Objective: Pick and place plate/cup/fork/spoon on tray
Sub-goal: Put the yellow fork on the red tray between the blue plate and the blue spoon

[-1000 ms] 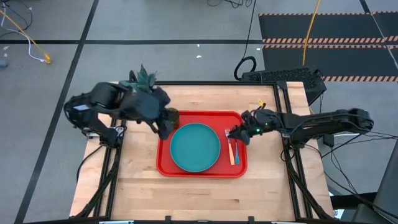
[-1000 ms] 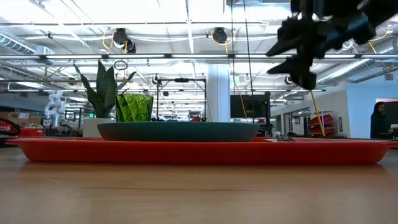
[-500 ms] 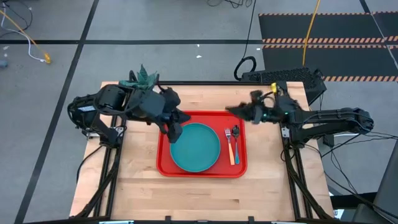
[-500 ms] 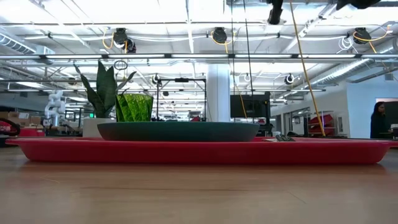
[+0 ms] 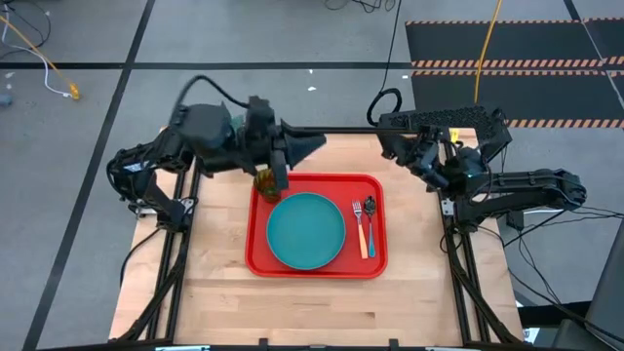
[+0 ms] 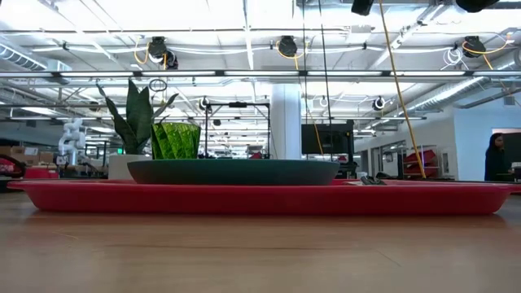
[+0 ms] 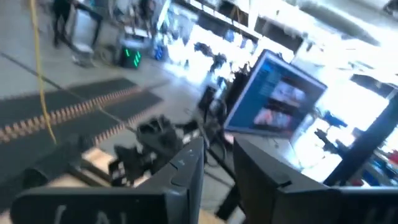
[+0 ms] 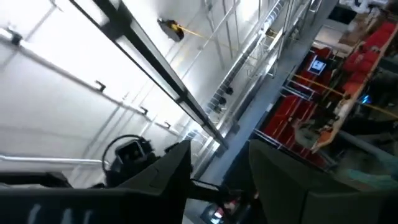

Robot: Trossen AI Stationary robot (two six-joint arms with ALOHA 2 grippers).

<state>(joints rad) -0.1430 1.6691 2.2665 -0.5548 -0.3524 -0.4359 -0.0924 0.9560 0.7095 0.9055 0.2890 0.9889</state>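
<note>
Wooden bench nearest us in low view, carrying red tray. We see teal plate at tray centre, fork and spoon beside it on right-arm side, long axes running near-to-far, handles nearward. Cup at tray's far left corner; plant behind. Left tool raised, fingers apart, empty. Right tool raised, fingers apart. Beyond: workshop, ceiling lights.

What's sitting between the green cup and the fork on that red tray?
The round teal plate lies between the olive-green cup and orange-handled fork, seen from the high view.
</note>
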